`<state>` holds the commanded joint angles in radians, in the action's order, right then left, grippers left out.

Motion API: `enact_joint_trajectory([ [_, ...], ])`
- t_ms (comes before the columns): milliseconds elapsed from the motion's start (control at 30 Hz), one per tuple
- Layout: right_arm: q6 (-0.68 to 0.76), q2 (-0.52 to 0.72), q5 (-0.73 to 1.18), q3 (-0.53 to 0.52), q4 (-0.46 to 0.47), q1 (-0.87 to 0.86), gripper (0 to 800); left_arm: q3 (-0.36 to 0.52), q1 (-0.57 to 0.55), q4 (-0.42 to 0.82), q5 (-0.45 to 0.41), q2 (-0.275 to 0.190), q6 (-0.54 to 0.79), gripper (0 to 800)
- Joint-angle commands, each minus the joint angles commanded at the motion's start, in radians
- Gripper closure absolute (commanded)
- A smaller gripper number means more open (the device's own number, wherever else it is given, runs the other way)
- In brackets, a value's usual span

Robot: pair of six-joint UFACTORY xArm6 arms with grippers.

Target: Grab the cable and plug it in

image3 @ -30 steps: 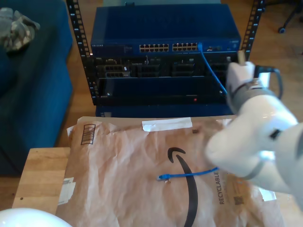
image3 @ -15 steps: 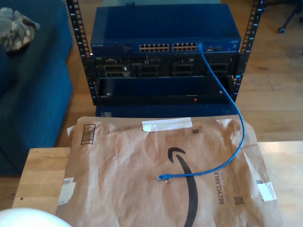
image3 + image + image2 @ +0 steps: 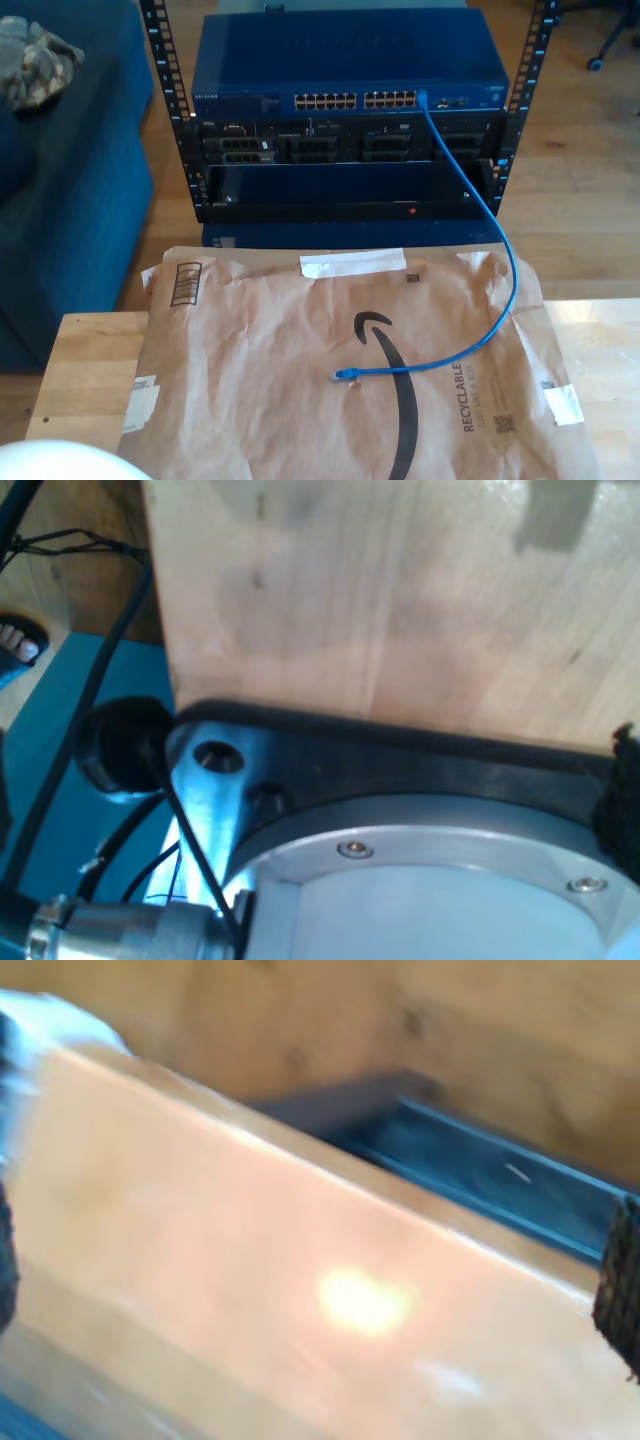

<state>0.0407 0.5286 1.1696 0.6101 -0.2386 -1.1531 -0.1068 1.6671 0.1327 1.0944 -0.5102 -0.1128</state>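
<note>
The bright-blue cable (image 3: 497,300) runs from a port (image 3: 422,97) on the blue network switch (image 3: 350,60) down in a curve onto brown paper. Its free plug (image 3: 345,375) lies loose on the paper near the printed black arrow, and nothing holds it. My second gripper (image 3: 312,1280) looks down on a blurred wooden board, with dark fingertips (image 3: 622,1290) at both picture edges and nothing between them, so it is open. In the first wrist view one dark fingertip (image 3: 626,780) shows beside a round metal arm base (image 3: 420,880) on the wooden table.
The brown paper (image 3: 260,370) covers a wooden table (image 3: 90,380). The rack (image 3: 340,160) stands behind it on a wood floor, with a blue sofa (image 3: 60,200) at the exterior view's left. A white rounded arm part (image 3: 60,462) sits at that view's bottom left. Black cables (image 3: 130,760) trail by the base.
The white arm that covered the exterior view's right side one second ago has gone out of that view, uncovering the whole cable. The cable itself has not moved.
</note>
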Motion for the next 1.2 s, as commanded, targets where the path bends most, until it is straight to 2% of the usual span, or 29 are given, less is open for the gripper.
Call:
enact_joint_trajectory([
  [167,0.002,0.077,0.068,-0.097,0.117,-0.170,4,0.000,0.002,0.000,0.000,0.000,0.000,0],
  [333,0.003,0.120,0.072,-0.222,0.150,-0.229,4,0.000,0.002,0.000,0.000,0.000,0.000,0],
  [600,0.000,0.143,0.043,-0.391,0.161,-0.253,4,0.000,0.002,0.000,0.000,0.000,0.000,0],
  [867,-0.002,0.137,-0.147,-0.514,0.163,-0.265,4,0.000,0.002,0.000,0.000,0.000,0.000,0],
  [1200,-0.002,0.133,-0.209,-0.562,0.161,-0.276,4,0.000,0.002,0.000,0.000,0.000,0.000,0],
])
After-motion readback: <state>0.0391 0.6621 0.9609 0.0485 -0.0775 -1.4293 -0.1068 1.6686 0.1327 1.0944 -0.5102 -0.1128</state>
